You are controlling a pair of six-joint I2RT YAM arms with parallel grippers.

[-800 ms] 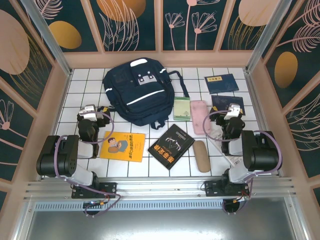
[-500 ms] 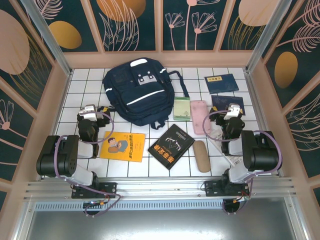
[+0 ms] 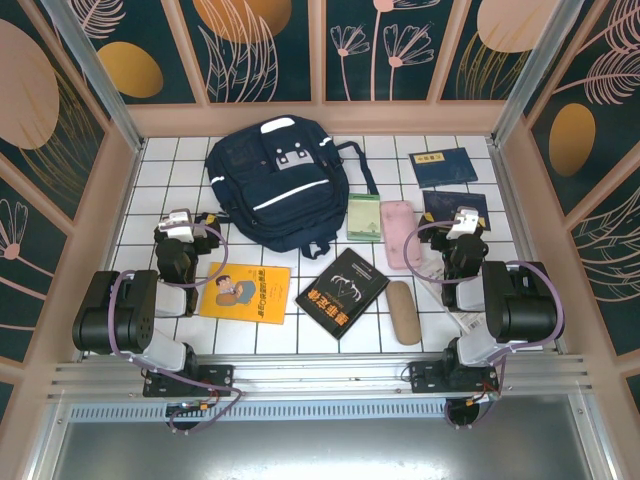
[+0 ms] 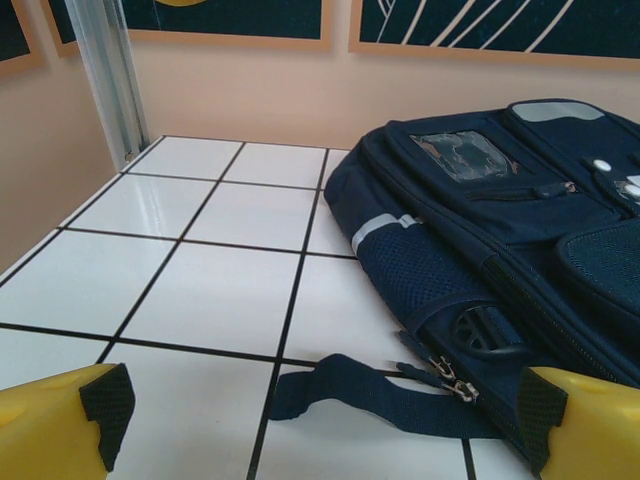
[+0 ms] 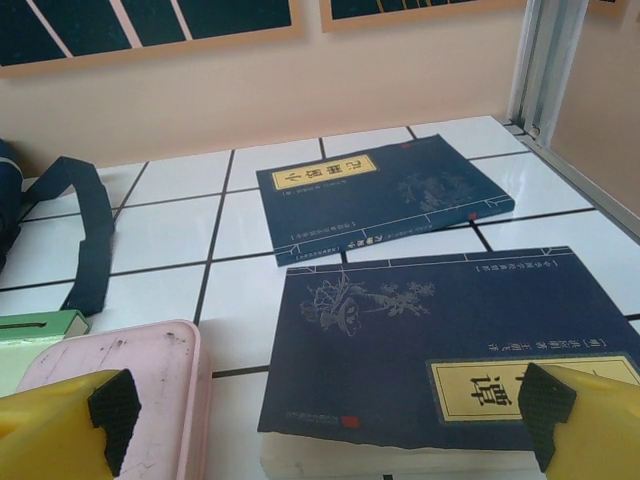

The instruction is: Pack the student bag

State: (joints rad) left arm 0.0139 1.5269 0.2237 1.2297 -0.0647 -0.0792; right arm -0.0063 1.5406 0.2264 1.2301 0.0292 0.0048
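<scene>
Your left gripper (image 3: 180, 218) has its jaws spread wide with nothing between them. Left of the fingers is bare tile (image 4: 180, 260), running up to the side wall (image 4: 40, 150) and corner post (image 4: 110, 80), so there's room there. The student bag (image 4: 480, 200) lies flat ahead and right of the fingers. Its strap (image 4: 370, 395) trails across the tile just ahead of them. The yellow book (image 3: 245, 292) sits behind and right of the fingers. That arm is folded tight and low, elbow out left, fingers aimed at the back wall.

Your right gripper (image 3: 465, 222) is also fully spread and holds nothing. The pink case (image 5: 130, 370) is just ahead of the left fingertip (image 5: 110, 405). The near blue book (image 5: 440, 350) is dead ahead, with the far blue book (image 5: 385, 195) just beyond it. Right of the fingers a narrow strip of tile ends at the right post (image 5: 550, 70), so it's tight. This arm is folded the same way, elbow out right.
</scene>
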